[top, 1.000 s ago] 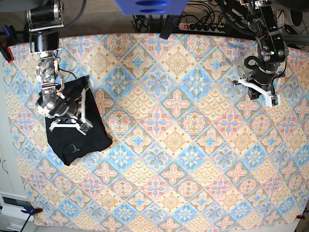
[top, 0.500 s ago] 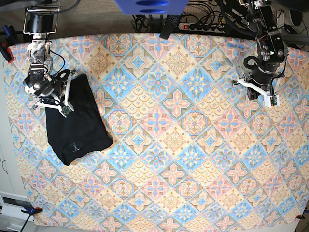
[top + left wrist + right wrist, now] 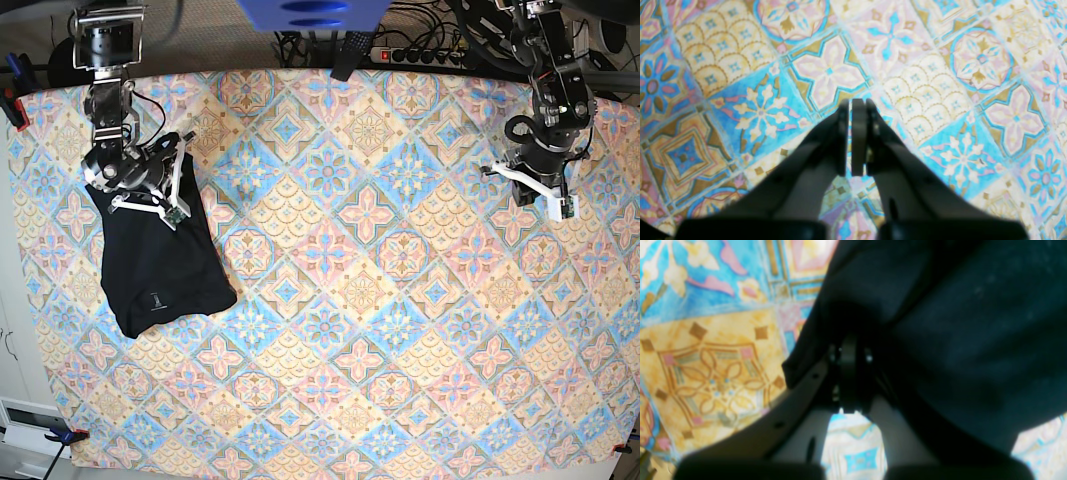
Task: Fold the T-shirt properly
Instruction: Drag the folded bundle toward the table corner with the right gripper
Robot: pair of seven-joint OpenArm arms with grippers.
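Right gripper is hanging over the top edge of the black T-shirt, jaws pressed together, and whether any cloth is pinched I can't tell. T-shirt's lying folded on the patterned tablecloth. Left gripper is sitting well away from the T-shirt, closed on nothing.

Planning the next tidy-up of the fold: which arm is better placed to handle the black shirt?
The right. Its end effector, shut, sits at the top edge of the folded black cloth T-shirt, while the left end effector, also shut, hangs over bare colourful patterned tablecloth far across.
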